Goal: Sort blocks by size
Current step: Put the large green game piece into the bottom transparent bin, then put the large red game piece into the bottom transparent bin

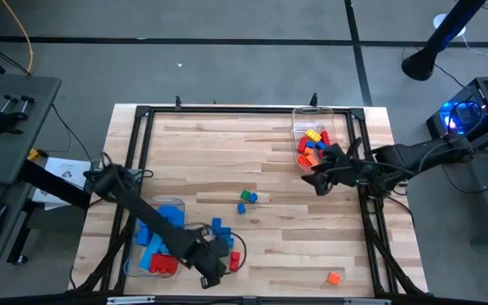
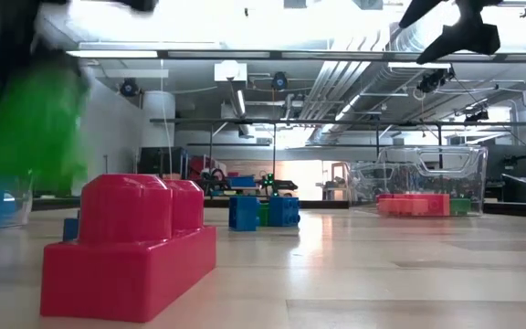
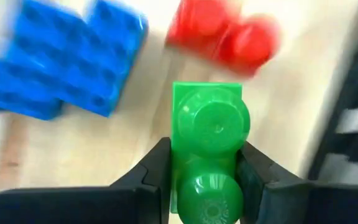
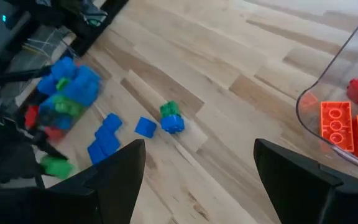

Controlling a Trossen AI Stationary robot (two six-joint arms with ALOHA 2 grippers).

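Observation:
My left gripper [image 3: 205, 155] is at the table's near edge [image 1: 213, 269], shut on a green two-stud block [image 3: 207, 118], which shows as a green blur [image 2: 26, 128] in the low view. Blue blocks [image 3: 73, 62] and a red block [image 3: 229, 34] lie on the wood just past it. My right gripper [image 1: 318, 182] hangs open above the table beside the far right tub [image 1: 299, 114], holding nothing [image 4: 201, 149]. A green and a blue block [image 1: 248, 197] lie mid-table and an orange one [image 1: 335, 277] lies near the front right. My left gripper pinches the green block's two long sides [image 3: 182, 163] between its two fingers, over the stud nearer the wrist. The fingers come steeply from above, with the block's studs facing up. Its underside is clear of the table.
A clear tub [image 1: 134, 254] at the front left holds blue and red blocks. The far right tub [image 4: 328, 81] holds red, orange and yellow ones. A small red block [image 2: 131, 247] stands close to the front edge. A black frame [image 1: 142, 114] borders the wooden top.

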